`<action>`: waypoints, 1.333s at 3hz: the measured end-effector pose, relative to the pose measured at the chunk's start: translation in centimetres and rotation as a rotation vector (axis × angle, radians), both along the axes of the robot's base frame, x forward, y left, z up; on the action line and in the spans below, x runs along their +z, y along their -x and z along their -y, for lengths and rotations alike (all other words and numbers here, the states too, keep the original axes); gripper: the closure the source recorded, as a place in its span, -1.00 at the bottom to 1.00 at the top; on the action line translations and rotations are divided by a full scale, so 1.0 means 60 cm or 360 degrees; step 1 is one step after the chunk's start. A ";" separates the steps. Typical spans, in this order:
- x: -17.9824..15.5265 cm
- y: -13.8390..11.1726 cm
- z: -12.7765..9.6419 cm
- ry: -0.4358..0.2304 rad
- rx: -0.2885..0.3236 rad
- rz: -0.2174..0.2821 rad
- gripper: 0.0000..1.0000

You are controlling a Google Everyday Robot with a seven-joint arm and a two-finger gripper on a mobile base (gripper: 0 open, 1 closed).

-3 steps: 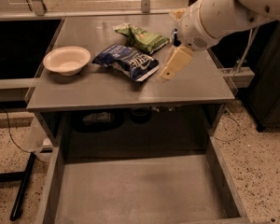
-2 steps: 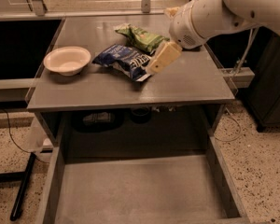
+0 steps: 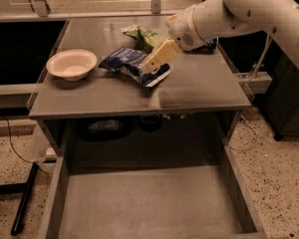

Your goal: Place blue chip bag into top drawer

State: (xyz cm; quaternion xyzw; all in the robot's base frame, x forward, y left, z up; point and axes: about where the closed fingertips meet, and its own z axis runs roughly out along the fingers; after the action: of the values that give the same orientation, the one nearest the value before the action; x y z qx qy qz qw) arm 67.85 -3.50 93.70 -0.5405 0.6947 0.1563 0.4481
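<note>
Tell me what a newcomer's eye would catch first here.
The big white arm stretches in from the upper right, its tan pincer over the blue bag on the table. Next comes the open drawer below, wide and grey. A white bowl sits on the table's left side.

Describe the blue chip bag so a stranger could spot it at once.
Start at the grey table above the open top drawer. Near its middle, right of the white bowl and in front of the green chip bag, lies the blue chip bag, with the arm's tan tool over its right end. It is the nearer crinkled dark blue packet with white lettering.
</note>
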 end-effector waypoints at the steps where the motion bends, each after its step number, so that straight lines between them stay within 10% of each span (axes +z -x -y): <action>1: -0.023 0.021 -0.036 -0.0054 0.0086 -0.0185 -1.00; 4: -0.115 -0.029 -0.073 0.0245 0.0033 -0.0345 -1.00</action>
State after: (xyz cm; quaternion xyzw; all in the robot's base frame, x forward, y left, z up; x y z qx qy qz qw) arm 69.59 0.86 86.82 -0.5605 0.7433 0.1646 0.3260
